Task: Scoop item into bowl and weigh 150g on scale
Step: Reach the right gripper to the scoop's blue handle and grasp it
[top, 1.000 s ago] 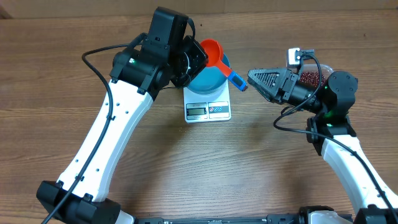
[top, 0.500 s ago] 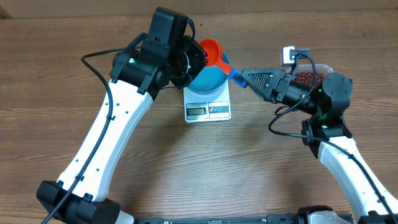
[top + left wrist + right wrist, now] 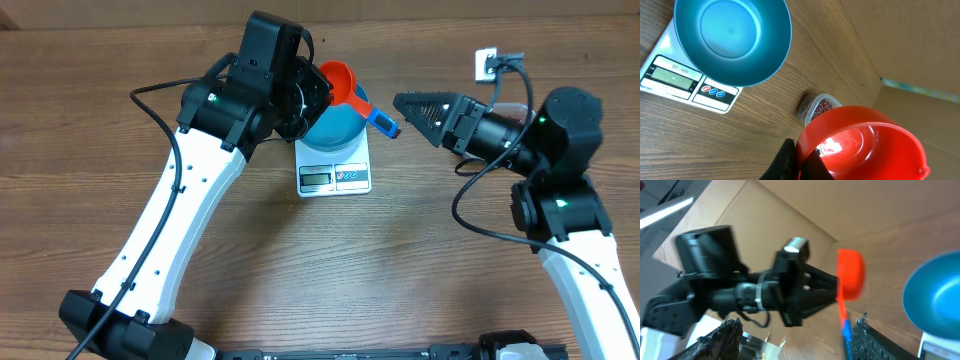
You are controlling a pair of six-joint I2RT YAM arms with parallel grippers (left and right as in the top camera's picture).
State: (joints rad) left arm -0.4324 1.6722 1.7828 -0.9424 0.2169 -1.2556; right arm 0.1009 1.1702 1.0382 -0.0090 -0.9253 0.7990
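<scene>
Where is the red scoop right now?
In the overhead view the red scoop is centre-table, held by the left gripper above the far rim of the blue bowl on the scale, its blue handle pointing toward the right gripper.

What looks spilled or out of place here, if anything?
Nothing stands out. The blue bowl sits on the scale, empty; the red scoop in the left end effector is empty too. No beans lie loose on the table.

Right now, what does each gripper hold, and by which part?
Left gripper: red scoop, by the cup's rim. Right gripper: open, holding nothing.
</scene>
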